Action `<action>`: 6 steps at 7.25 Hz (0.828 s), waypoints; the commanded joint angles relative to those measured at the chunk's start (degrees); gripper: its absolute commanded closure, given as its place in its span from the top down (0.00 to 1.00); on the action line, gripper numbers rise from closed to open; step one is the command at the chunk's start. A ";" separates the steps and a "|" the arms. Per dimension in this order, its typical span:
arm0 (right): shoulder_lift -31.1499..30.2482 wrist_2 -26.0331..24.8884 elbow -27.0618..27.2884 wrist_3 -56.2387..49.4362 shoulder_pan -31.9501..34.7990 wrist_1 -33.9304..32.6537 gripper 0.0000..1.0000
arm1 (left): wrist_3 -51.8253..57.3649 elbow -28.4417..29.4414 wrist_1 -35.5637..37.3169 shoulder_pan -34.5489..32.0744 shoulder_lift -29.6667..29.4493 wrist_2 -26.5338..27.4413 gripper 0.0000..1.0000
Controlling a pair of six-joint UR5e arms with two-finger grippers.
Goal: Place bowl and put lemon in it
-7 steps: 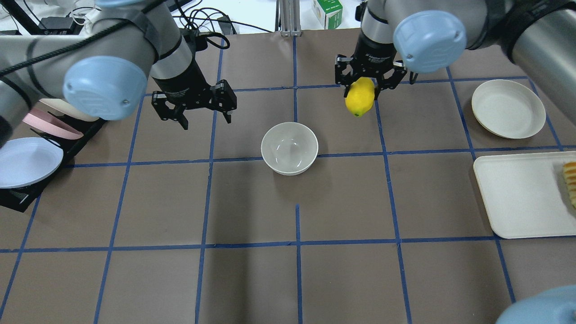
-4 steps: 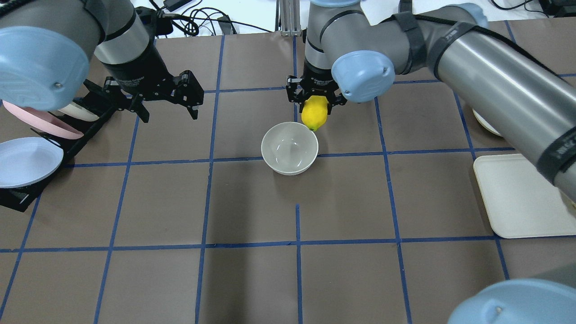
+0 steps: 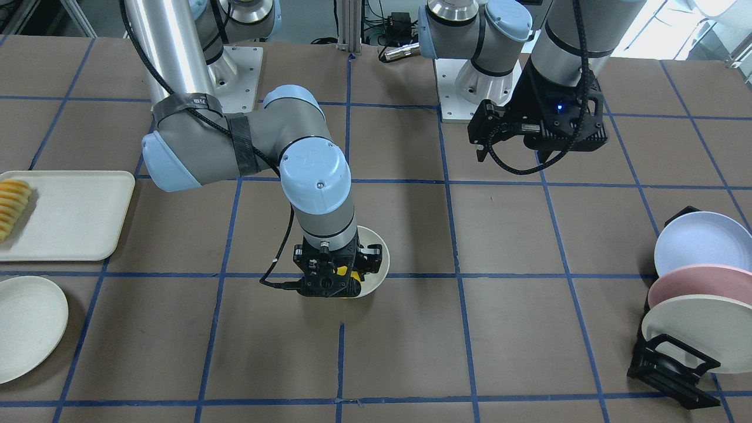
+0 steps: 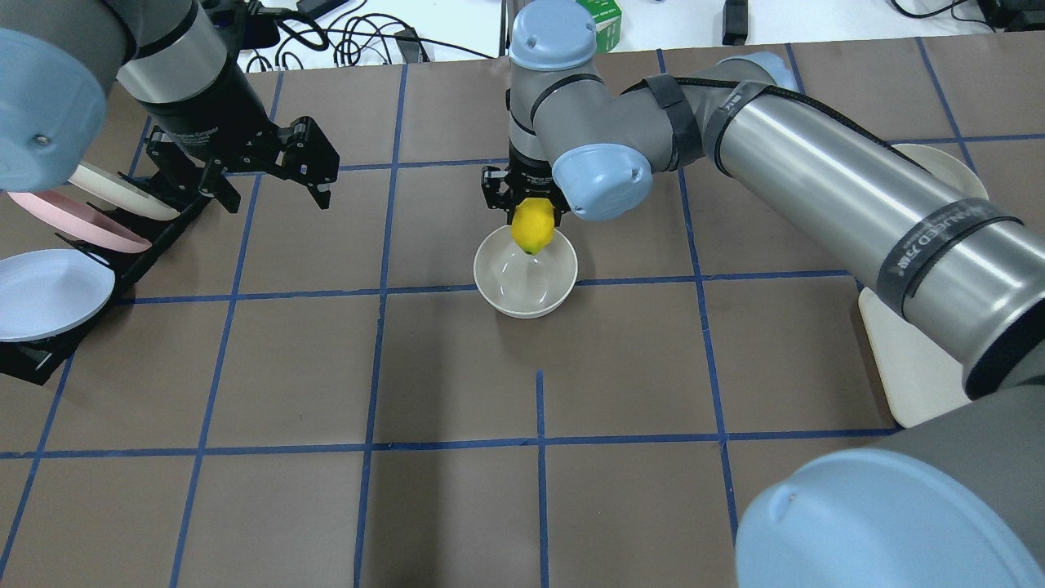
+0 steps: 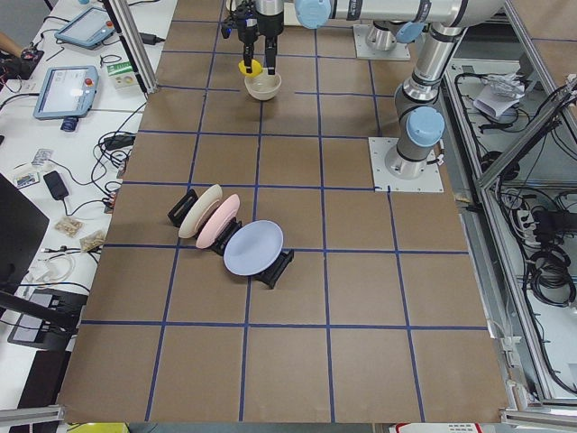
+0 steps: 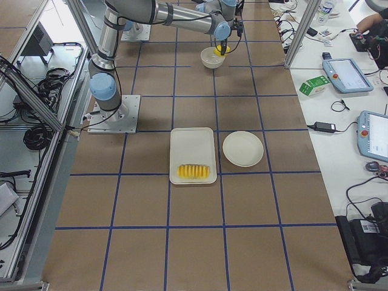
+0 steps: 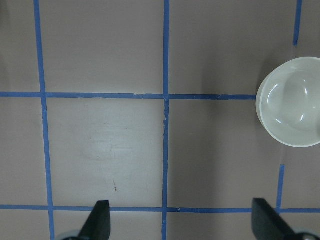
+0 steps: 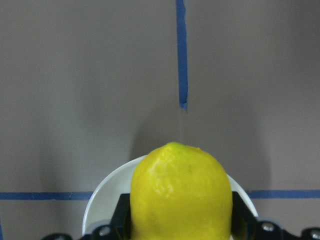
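Brown, blue-taped surface [image 4: 620, 367] is carrying the bowl [image 4: 510, 300] near its middle. Right claw [image 4: 532, 219] is gripping the lemon [image 4: 532, 230], closed around its upper part, and is holding it just above the bowl, seemingly toward the far rim. Left claw [image 4: 277, 204] is hovering wide apart and empty, well off to the left by the plate rack [image 4: 33, 363]. If the lemon is sitting off-centre when let go, it is risking striking the rim, bouncing out and rolling away, or shoving the bowl. Going lower, the claw's fingers are risking clipping that rim.
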 commanded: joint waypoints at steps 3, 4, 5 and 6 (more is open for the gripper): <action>1.00 1.24 1.49 0.12 1.37 0.92 0.00 | 0.68 0.16 -0.10 0.88 -0.98 -0.14 1.00; 0.91 0.80 3.24 0.12 1.63 0.84 0.00 | 0.85 -0.36 -0.01 0.96 -1.50 0.04 1.00; 0.56 0.97 4.39 0.12 1.63 0.66 0.10 | 0.94 0.07 -0.01 1.05 -1.42 0.13 1.00; 0.64 1.32 4.92 0.12 1.63 0.05 0.30 | 1.11 -0.71 -0.01 1.05 -1.42 0.21 1.00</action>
